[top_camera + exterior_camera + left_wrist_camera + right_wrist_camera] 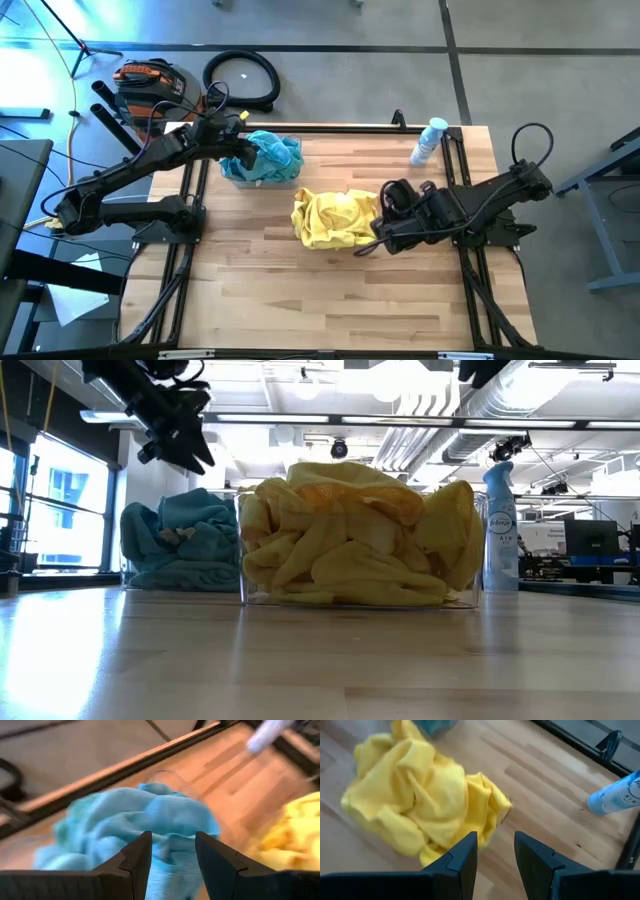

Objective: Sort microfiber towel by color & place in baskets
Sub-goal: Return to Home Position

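Teal-blue microfiber towels point(268, 158) lie heaped in a clear basket point(170, 774) at the table's far left. Bright yellow towels point(335, 218) fill a second clear basket point(260, 598) near the table's middle. My left gripper point(172, 850) hangs open above the teal heap point(150, 815), slanting down, with nothing between its fingers; the low view shows it point(185, 445) well clear above the heap point(180, 545). My right gripper point(495, 850) hovers open at the right of the yellow heap point(415, 795), empty.
A small spray bottle point(428, 140) stands at the table's far right corner, and shows in the low view point(500, 525) to the right of the yellow basket. Bare wooden tabletop point(330, 300) stretches along the near side. Black frame rails point(190, 250) border the table.
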Robot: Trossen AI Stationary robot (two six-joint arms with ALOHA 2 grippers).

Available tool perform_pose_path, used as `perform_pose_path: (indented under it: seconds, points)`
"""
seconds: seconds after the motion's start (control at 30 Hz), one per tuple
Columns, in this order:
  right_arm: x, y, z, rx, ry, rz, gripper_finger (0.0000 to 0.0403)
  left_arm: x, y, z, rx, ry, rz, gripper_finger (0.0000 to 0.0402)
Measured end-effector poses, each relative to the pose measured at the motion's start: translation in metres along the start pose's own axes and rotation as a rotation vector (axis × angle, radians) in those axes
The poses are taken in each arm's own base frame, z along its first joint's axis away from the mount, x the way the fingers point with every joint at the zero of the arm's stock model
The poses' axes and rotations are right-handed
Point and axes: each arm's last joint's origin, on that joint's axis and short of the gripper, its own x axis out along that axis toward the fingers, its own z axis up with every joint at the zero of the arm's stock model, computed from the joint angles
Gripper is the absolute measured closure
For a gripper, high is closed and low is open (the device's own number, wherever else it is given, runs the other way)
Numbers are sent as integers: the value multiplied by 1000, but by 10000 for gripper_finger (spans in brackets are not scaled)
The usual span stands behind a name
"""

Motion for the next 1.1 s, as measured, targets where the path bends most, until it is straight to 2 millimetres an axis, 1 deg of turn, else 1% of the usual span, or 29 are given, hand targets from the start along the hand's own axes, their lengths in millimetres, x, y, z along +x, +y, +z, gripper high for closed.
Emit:
perform_pose_path:
  seconds: [0.07, 0.17, 0.23, 0.37, 0.43, 0.53, 0.7, 0.8, 0.97, 1.1]
  points:
    - [0, 0, -1, -44, 25, 2, 279, -2, -4, 0, 0, 5, -89, 259]
    - [0, 0, -1, -54, 28, 2, 279, -12, -19, 3, 125, -48, -314, 259]
    - [0, -1, -1, -77, 28, -1, 279, -22, -29, 4, 169, -98, -397, 259]
    - [5, -1, -3, -113, -13, -31, 279, -43, -45, -5, 302, -175, -420, 259]
    - [10, -1, -7, -126, -23, -53, 279, -52, -53, -15, 383, -211, -432, 259]
    - [21, 0, -15, -144, -18, -79, 279, -60, -61, -33, 423, -257, -486, 259]
    - [40, 3, -29, -105, 1, -82, 279, -69, -59, -62, 430, -303, -554, 259]
    - [49, 5, -35, -70, 5, -74, 279, -77, -53, -72, 422, -334, -589, 259]
    - [54, 7, -39, -41, 3, -61, 279, -92, -36, -84, 389, -420, -652, 259]
    - [54, 8, -38, -52, 5, -52, 279, -93, -21, -99, 355, -481, -685, 259]
